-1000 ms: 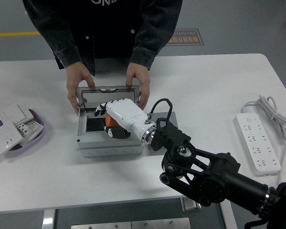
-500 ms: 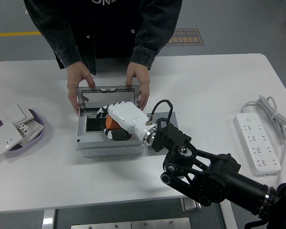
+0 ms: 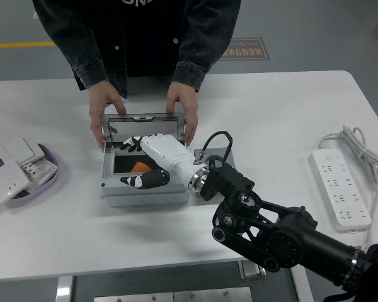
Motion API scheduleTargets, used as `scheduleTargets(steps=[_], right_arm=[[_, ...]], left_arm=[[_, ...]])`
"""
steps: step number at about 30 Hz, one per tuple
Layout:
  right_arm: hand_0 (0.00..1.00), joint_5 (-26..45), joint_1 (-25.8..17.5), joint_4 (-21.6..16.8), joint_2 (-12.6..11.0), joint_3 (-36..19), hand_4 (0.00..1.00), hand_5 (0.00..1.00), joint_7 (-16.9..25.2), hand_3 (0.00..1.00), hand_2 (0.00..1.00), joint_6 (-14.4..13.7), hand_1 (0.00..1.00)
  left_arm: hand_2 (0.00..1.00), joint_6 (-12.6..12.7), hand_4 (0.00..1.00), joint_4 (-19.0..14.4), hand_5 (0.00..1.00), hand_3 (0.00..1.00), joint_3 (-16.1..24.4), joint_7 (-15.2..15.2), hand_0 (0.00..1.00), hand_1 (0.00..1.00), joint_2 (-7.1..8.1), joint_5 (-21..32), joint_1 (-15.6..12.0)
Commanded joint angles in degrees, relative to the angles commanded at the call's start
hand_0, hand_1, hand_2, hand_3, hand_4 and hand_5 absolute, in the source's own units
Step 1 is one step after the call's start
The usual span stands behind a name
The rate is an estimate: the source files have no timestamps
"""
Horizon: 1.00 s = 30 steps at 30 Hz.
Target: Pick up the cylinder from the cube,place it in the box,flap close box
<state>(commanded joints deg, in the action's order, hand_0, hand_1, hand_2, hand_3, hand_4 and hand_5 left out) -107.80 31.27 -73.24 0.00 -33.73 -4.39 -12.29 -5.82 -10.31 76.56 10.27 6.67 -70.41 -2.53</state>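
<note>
Right hand [image 3: 152, 165] over the open box [image 3: 145, 189], fingers spread and released, holding nothing; an orange cylinder [image 3: 140, 167] lies inside on the dark floor of the box, just under the palm. Left hand not visible. Largest first: white worktop [image 3: 283, 113]; a person at the far side with both hands [image 3: 104, 110] steadying the box by its raised lid [image 3: 142, 126]; power strip [image 3: 340, 189] at the right; purple dish [image 3: 47, 168] of switch plates at the left. A grey cube can be partly made out right of the box, behind the hand. Judgement: placing looks done, lid flap remains. Cylinder appears small, rigid and light, probably smooth and prone to roll; best taken across its curved side if regrasped. Lid looks thin and hinged at the far edge; push its top edge forward and down.
</note>
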Motion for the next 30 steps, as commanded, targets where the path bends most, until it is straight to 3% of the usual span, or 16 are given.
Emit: scheduleTargets(steps=[2, 8, 9, 11, 14, 15, 25, 30], right_arm=[[0.794, 4.3, 0.2, -2.1, -0.4, -0.3, 0.931, 0.45, 1.5, 0.766, 0.713, -1.2, 0.7], [0.792, 17.1, 4.9, -8.9, -5.6, -1.3, 0.902, 0.439, 1.1, 0.766, 0.713, -4.9, 0.696], [0.771, 18.9, 5.9, -9.4, -6.3, -1.2, 0.801, 0.394, 0.8, 0.724, 0.695, -5.2, 0.677], [0.771, 22.3, 8.0, -9.5, -7.3, -1.1, 0.801, 0.394, 0.1, 0.724, 0.695, -5.6, 0.677], [0.771, 26.2, 11.0, -7.5, -7.4, -1.0, 0.801, 0.394, -0.8, 0.724, 0.695, -5.7, 0.677], [0.69, 27.3, 12.1, -6.2, -7.1, -0.8, 0.736, 0.386, -0.9, 0.703, 0.66, -5.6, 0.618], [0.648, 29.3, 17.9, 6.6, -5.5, 4.3, 0.745, 0.392, -1.6, 0.7, 0.645, -4.1, 0.595], [0.645, 27.5, 18.7, 6.8, -6.4, 7.6, 0.749, 0.392, -2.8, 0.7, 0.642, -3.5, 0.593]], left_arm=[[0.589, 0.0, 0.719, 0.0, 0.293, 0.641, 0.0, 0.0, 0.637, 0.665, -0.02, 0.1, -0.1], [0.59, 0.1, 0.718, 0.0, 0.294, 0.642, 0.0, 0.0, 0.638, 0.665, 0.15, 0.1, -0.4], [0.589, 0.1, 0.717, 0.0, 0.294, 0.641, 0.1, 0.0, 0.637, 0.665, 0.2, 0.1, -0.4], [0.589, 0.1, 0.717, 0.0, 0.294, 0.641, 0.1, 0.1, 0.637, 0.665, 0.3, 0.0, -0.5], [0.589, 0.0, 0.717, 0.0, 0.294, 0.641, 0.1, 0.1, 0.637, 0.665, 0.39, -0.1, -0.4], [0.589, 0.0, 0.716, 0.0, 0.293, 0.641, 0.1, 0.1, 0.637, 0.665, 0.41, -0.1, -0.3], [0.589, 0.0, 0.711, 0.0, 0.289, 0.64, 0.2, 0.2, 0.637, 0.665, 0.77, -0.7, 0.2], [0.589, 0.0, 0.709, 0.0, 0.287, 0.639, 0.2, 0.2, 0.637, 0.665, 0.8, -0.8, 0.2]])
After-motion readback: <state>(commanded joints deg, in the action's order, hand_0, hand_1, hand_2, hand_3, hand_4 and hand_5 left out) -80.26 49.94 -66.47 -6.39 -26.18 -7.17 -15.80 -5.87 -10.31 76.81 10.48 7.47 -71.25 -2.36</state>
